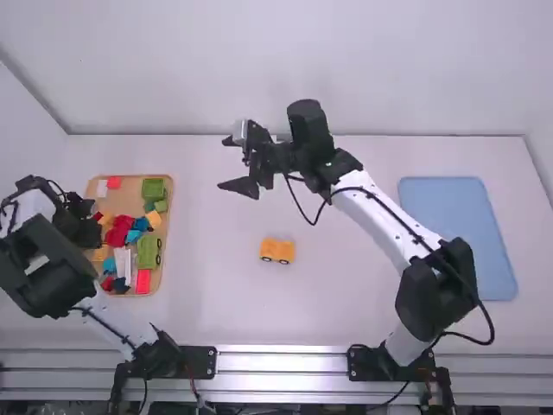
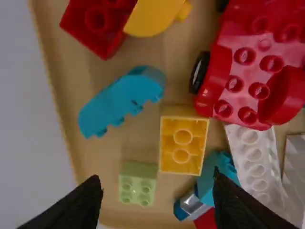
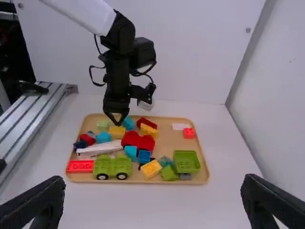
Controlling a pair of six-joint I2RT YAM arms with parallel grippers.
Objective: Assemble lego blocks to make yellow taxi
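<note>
Currently | left claw (image 1: 90,226): spread open | yellow brick (image 2: 182,144): below it, in tray (image 2: 100,164) | right claw (image 1: 226,164): spread open

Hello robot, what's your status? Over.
Left gripper open, empty, over the tray. Right gripper open, empty. Yellow wheeled piece waiting on table. Crowded bricks could hamper left's picking.
</note>
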